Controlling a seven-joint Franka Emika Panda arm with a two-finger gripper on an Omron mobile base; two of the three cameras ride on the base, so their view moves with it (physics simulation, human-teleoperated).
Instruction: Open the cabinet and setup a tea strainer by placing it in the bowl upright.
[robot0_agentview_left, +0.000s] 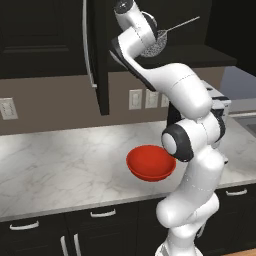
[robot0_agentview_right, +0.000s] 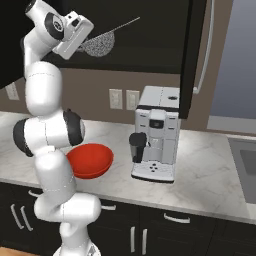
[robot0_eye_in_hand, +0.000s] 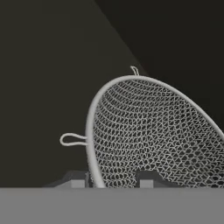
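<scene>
Setting: dark kitchen, marble counter (robot0_agentview_left: 65, 160), cabinet (robot0_agentview_right: 192, 55) doors open.
Item: tea strainer (robot0_agentview_left: 159, 44), up at the cabinet shelf, mesh rim clasped between the gripper (robot0_eye_in_hand: 114, 177) jaws; handle points up and away from the hand.
Destination: bowl (robot0_agentview_left: 150, 162), on the counter well below the gripper, beside the coffee machine (robot0_agentview_right: 156, 135).

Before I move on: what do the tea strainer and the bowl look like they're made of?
Tea strainer: looks like metal, silver-grey, with a fine open wire mesh and a thin wire rim with small loops. Bowl: glossy red, smooth and plain; the shine suggests glazed ceramic or plastic, and the pictures cannot settle which.
</scene>
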